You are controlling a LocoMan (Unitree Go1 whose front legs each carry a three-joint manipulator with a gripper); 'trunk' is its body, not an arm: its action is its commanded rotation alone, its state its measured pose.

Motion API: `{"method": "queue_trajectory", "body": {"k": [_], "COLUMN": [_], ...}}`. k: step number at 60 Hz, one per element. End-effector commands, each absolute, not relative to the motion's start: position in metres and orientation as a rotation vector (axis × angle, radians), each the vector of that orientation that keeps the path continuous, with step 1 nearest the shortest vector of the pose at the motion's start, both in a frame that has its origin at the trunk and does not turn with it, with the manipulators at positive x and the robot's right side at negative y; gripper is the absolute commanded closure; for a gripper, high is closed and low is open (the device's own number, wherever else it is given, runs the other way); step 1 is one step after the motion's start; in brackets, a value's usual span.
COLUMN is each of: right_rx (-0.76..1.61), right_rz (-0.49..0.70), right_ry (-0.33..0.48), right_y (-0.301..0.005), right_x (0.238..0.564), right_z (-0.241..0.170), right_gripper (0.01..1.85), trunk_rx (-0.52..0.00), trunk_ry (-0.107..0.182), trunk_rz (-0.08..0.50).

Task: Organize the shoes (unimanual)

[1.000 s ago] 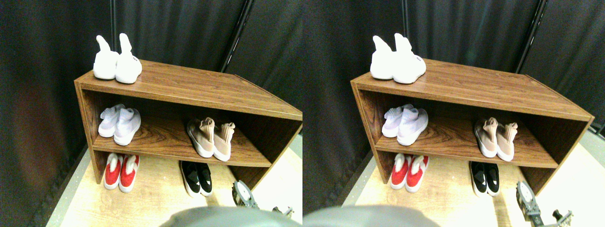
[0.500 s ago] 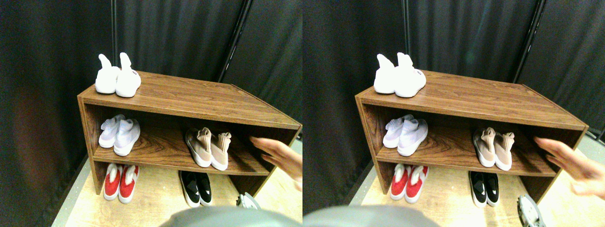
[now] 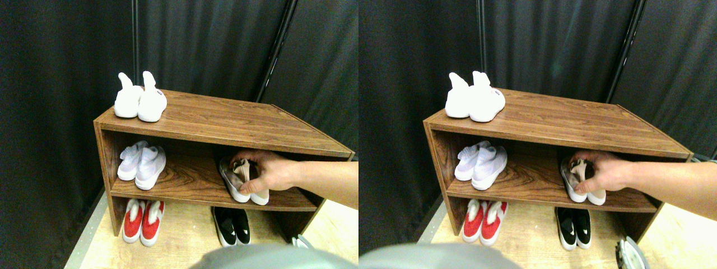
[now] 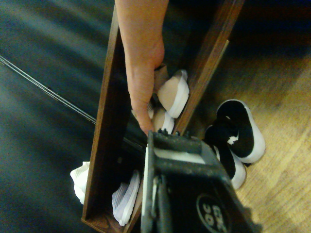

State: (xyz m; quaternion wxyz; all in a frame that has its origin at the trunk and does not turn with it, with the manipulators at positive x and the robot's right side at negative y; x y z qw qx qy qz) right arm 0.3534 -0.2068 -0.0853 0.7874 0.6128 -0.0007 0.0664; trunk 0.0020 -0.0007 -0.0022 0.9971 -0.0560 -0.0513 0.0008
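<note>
A person's hand (image 3: pixel 268 172) has come in.
It now grips the beige shoes (image 3: pixel 242 180) under its fingers, probably resetting them.

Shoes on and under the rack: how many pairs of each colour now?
White high-cuff pair, rack top: 1
Pale white knit pair, middle shelf: 1
Beige-tan pair, under a person's hand: 1
Red-and-white pair, floor: 1
Black pair, floor: 1
Total: 5 pairs

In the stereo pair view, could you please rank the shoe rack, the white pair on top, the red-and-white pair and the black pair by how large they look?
1. Shoe rack, by far the largest.
2. White pair on top.
3. Red-and-white pair.
4. Black pair, though it looks close to the red-and-white pair and sits half under the shelf, so that order is unsure.
</note>
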Motion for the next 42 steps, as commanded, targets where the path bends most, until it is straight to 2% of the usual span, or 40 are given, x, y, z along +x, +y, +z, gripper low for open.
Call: {"method": "queue_trajectory", "body": {"k": [1,9,42], "right_rx": [1.330,1.354,1.353], "right_rz": [0.216,0.195,0.167], "right_ry": [-0.050,-0.069,-0.064], "right_y": [-0.203,-0.204,-0.208], "right_x": [0.350,0.350,0.367], "right_z": [-0.072,-0.073,-0.082], "right_gripper": [1.80,1.80,1.80], "trunk_rx": [-0.111,-0.109,-0.113], "trunk_ry": [-0.111,-0.107,-0.072], "trunk_rz": [0.000,-0.002,0.001]}}
